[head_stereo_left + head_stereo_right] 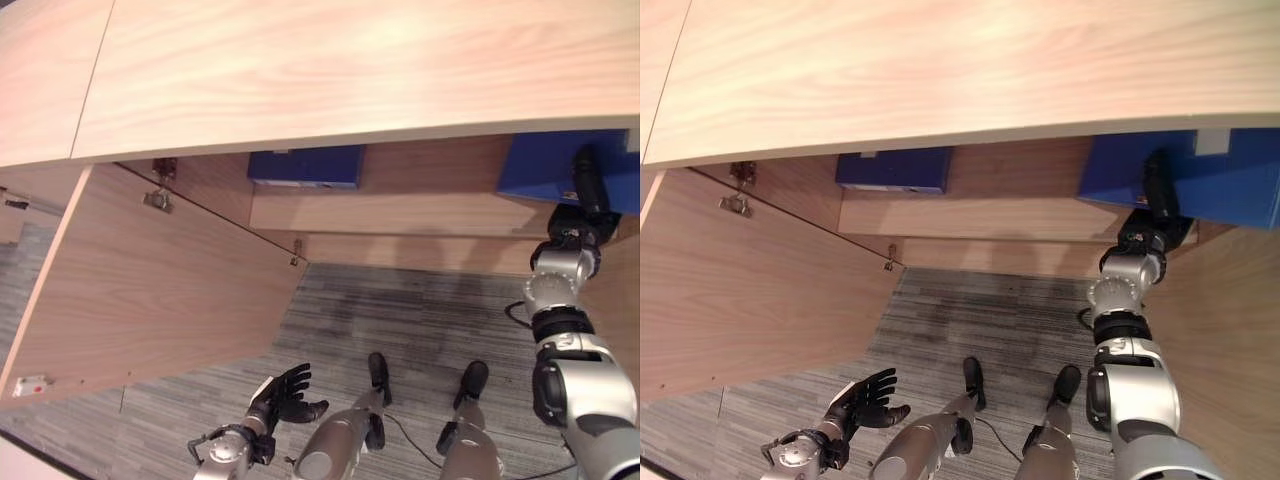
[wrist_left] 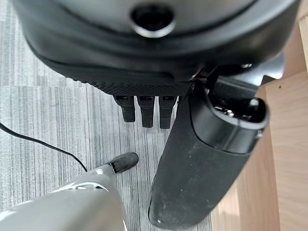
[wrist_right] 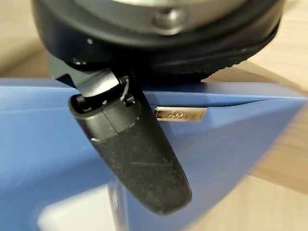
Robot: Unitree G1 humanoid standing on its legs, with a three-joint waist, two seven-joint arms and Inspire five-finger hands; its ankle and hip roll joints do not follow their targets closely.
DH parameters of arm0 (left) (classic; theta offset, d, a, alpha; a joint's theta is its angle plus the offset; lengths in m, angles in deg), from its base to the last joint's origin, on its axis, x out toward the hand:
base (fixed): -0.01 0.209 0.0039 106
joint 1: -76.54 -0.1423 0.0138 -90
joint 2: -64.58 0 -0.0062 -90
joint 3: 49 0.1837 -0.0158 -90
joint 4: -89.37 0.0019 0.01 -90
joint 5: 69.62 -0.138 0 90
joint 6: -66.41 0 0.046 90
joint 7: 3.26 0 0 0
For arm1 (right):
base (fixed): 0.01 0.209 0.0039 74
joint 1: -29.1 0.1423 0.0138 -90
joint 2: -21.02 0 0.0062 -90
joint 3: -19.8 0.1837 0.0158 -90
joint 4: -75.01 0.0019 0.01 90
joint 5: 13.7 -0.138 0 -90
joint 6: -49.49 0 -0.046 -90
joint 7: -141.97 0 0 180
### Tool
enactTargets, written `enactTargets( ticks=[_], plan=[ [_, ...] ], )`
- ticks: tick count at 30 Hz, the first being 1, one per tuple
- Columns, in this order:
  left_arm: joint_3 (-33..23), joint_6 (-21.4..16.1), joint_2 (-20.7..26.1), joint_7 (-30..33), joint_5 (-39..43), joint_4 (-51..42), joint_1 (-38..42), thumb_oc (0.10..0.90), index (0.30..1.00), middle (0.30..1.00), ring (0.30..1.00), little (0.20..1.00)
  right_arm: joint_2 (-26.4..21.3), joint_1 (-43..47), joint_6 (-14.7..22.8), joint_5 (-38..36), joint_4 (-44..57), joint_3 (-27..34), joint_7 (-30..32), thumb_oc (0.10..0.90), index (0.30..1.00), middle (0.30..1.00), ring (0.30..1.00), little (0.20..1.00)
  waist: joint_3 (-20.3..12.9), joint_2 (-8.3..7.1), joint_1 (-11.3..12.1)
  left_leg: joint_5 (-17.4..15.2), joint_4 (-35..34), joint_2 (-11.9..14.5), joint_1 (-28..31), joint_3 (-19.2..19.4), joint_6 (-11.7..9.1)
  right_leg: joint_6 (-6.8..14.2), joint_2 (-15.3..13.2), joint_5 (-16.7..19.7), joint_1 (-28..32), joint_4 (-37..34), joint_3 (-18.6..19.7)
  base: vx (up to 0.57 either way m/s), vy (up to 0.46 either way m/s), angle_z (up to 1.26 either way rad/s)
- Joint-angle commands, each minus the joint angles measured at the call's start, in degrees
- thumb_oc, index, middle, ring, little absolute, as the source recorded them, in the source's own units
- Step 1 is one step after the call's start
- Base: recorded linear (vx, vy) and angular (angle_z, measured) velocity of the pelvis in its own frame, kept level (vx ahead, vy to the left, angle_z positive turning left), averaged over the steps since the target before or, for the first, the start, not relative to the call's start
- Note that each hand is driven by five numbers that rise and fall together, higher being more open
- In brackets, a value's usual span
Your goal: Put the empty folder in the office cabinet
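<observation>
The office cabinet (image 1: pixel 300 70) is seen from above, its pale wood top spanning the head views from 9 to 3 o'clock. Its door (image 1: pixel 150 290) stands swung open at 8 o'clock, with two hinges (image 1: pixel 160 185) visible on the inner wall.

A shelf board (image 1: pixel 400 212) is seen inside. A dark blue box file (image 1: pixel 305 165) rests on it at 12 o'clock.

The blue folder (image 1: pixel 1230 185) is found at 2 o'clock, inside the opening at shelf level. The right robot hand (image 1: pixel 1160 205) is laid against its face, thumb (image 3: pixel 137 154) pressed on the blue cover just beside a small metal label clip (image 3: pixel 180 114). The fingers are hidden behind the folder, which is clamped between them and the thumb.

The left robot hand (image 1: pixel 285 398) hangs idle at 6 o'clock over the grey carpet (image 1: pixel 400 320), fingers relaxed and apart, holding nothing.

Judgement: insertion is well advanced; seating the folder, release and withdrawal appear to remain.
</observation>
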Motion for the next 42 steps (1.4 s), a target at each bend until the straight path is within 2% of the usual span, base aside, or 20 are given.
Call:
enactTargets(
  ticks=[1, 6, 11, 16, 20, 26, 28, 29, 34, 37, 42],
  plan=[
    [1.43, -1.66, 5.77, 0.7, 1.61, 1.23, 1.65, 0.8, 0.9, 0.9, 0.9, 0.9, -9.51, 15.15, 5.74, -0.22, 4.33, -3.79, -3.03, 0.4, 0.3, 0.3, 0.3, 0.3, -4.64, -3.68, 0.13, -1.44, -0.11, 8.25, 3.85, 2.22, -9.42, 4.73, -2.24, -11.06, 2.17, 5.02, 0.95, 0.09, -0.052, 0.11],
    [0.9, -1.32, 6.15, 1.87, 2.44, 1.59, 2.06, 0.8, 0.9, 0.9, 0.9, 0.9, -5.07, 16.54, 7.93, 1.07, 11.48, -5.97, -2.54, 0.4, 0.3, 0.3, 0.3, 0.3, -5.39, -5.8, 0.47, -1.87, -0.11, 8.03, 4.63, 1.43, -8.95, 3.79, -0.9, -12.46, 2.87, 5.98, 1.05, 0.08, -0.048, 0.13],
    [0.27, -0.88, 6.43, 2.53, 2.99, 1.93, 2.31, 0.8, 0.9, 0.9, 0.9, 0.9, -1.01, 18.01, 7.64, 2.76, 13.5, -7.94, -1.96, 0.4, 0.3, 0.3, 0.3, 0.3, -5.54, -7.62, 0.92, -2.27, 0.12, 8.18, 5.43, 1.23, -8.53, 3.15, 0.0, -13.51, 3.03, 7.16, 0.95, 0.05, -0.015, 0.01],
    [-0.2, -0.78, 6.59, 3.17, 3.81, 2.38, 3.21, 0.8, 0.9, 0.9, 0.9, 0.9, -0.57, 17.71, 6.96, 2.22, 12.4, -7.23, -2.3, 0.4, 0.3, 0.3, 0.3, 0.3, -5.45, -9.21, 1.49, -2.28, 0.4, 8.61, 5.24, 0.72, -8.68, 2.83, 0.82, -14.04, 3.28, 7.34, 0.59, 0.03, -0.033, 0.02],
    [-0.54, -0.88, 7.09, 3.22, 4.62, 1.44, 3.51, 0.8, 0.9, 0.9, 0.9, 0.9, -2.33, 16.25, 6.83, 0.4, 10.63, -5.0, -2.72, 0.4, 0.3, 0.3, 0.3, 0.3, -5.16, -9.58, 1.88, -2.1, 0.46, 8.73, 4.59, 0.22, -8.86, 2.78, 1.24, -14.39, 3.13, 7.47, 0.06, 0.01, -0.027, 0.07],
    [-0.96, -1.12, 7.92, 2.92, 5.18, -0.02, 3.36, 0.8, 0.9, 0.9, 0.9, 0.9, -5.85, 15.03, 4.82, -1.84, 5.84, -4.07, -3.48, 0.4, 0.3, 0.3, 0.3, 0.3, -4.37, -9.09, 2.22, -2.01, 0.46, 8.81, 3.87, -0.1, -8.86, 2.81, 1.04, -14.98, 1.8, 9.12, -0.24, 0.0, -0.012, 0.09],
    [-0.88, -1.11, 8.26, 3.02, 5.31, -0.57, 3.41, 0.8, 0.9, 0.9, 0.9, 0.9, -7.18, 14.17, 3.59, -4.05, 2.47, -3.29, -3.85, 0.4, 0.3, 0.3, 0.3, 0.3, -3.27, -8.02, 2.41, -1.85, 0.5, 8.9, 3.28, 0.24, -8.79, 2.85, 0.64, -15.37, -0.15, 11.12, -0.09, -0.03, 0.005, 0.07],
    [-0.85, -1.1, 8.29, 3.03, 5.31, -0.59, 3.41, 0.8, 0.9, 0.9, 0.9, 0.9, -7.24, 14.18, 3.56, -4.17, 2.37, -3.27, -3.99, 0.4, 0.3, 0.3, 0.3, 0.3, -3.32, -8.05, 2.48, -1.85, 0.5, 8.89, 3.23, 0.27, -8.78, 2.85, 0.61, -15.45, -0.31, 11.3, -0.03, 0.0, 0.0, 0.0],
    [-0.1, -1.05, 8.37, 3.13, 4.77, -1.07, 3.64, 0.8, 0.9, 0.9, 0.9, 0.9, -5.8, 13.5, 3.48, -6.91, 0.82, -1.59, -3.82, 0.4, 0.3, 0.3, 0.3, 0.3, -2.52, -6.89, 2.76, -1.86, 0.72, 8.94, 2.49, 0.7, -8.54, 2.86, 0.01, -16.03, -3.04, 13.77, 0.76, -0.02, 0.009, -0.07],
    [0.44, -1.09, 8.35, 3.48, 4.78, -1.72, 4.4, 0.8, 0.9, 0.9, 0.9, 0.9, -3.51, 13.19, 3.81, -8.23, -0.42, -0.36, -3.11, 0.4, 0.3, 0.3, 0.3, 0.3, -1.43, -5.69, 2.96, -2.41, 2.53, 9.16, 0.76, 0.88, -8.15, 2.76, -0.7, -16.76, -6.14, 16.96, 1.68, -0.04, 0.006, -0.12],
    [0.63, -1.34, 8.39, 3.68, 5.81, -2.82, 5.08, 0.8, 0.9, 0.9, 0.9, 0.9, -2.13, 12.79, 3.42, -7.79, -1.35, 0.3, -2.47, 0.4, 0.3, 0.3, 0.3, 0.3, -0.63, -5.02, 3.16, -3.47, 5.68, 9.38, -2.18, 0.27, -7.91, 2.73, -1.68, -17.53, -9.1, 19.94, 1.98, -0.02, -0.008, -0.05]
  ],
)
